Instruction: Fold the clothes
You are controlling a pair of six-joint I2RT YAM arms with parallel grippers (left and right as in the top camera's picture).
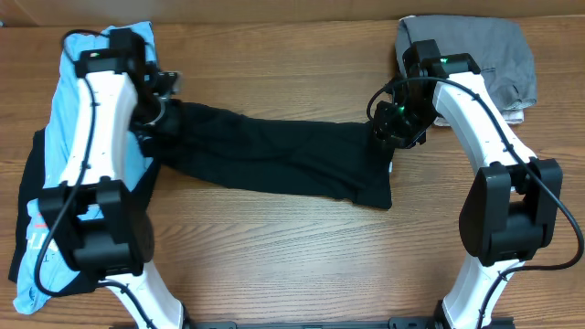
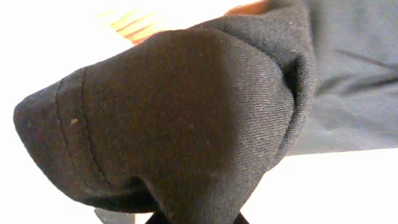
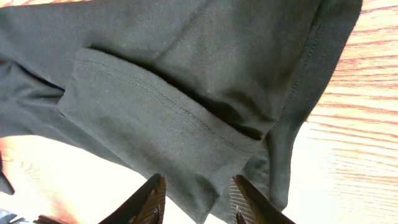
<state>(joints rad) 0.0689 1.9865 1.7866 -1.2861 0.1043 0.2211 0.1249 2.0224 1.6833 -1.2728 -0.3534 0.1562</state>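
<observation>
A black garment (image 1: pixel 274 155) is stretched across the middle of the desk (image 1: pixel 292 247), held at its left end. Its left end is taken up by the left gripper (image 1: pixel 163 100), and the right gripper is part open at its right end. Between them the cloth lies in a long band, wider toward the right, where a corner hangs down onto the wood.

In the right wrist view, a stitched hem of the black garment (image 3: pixel 186 81) is seen folded over, and its lower edge is between the fingers (image 3: pixel 149 202) of the right gripper (image 3: pixel 198 190), which is part open. In the left wrist view, the frame is filled by a bulge of the black garment (image 2: pixel 174 118) with a stitched seam on its left. Only the finger tips are glimpsed at the bottom edge, so the left gripper appears to be clamped on the cloth, though the grip itself is hidden.

A blue garment (image 1: pixel 55 110) is spread under the left arm at the desk's left side. A grey garment (image 1: pixel 498 50) lies at the far right corner, behind the right arm.
</observation>
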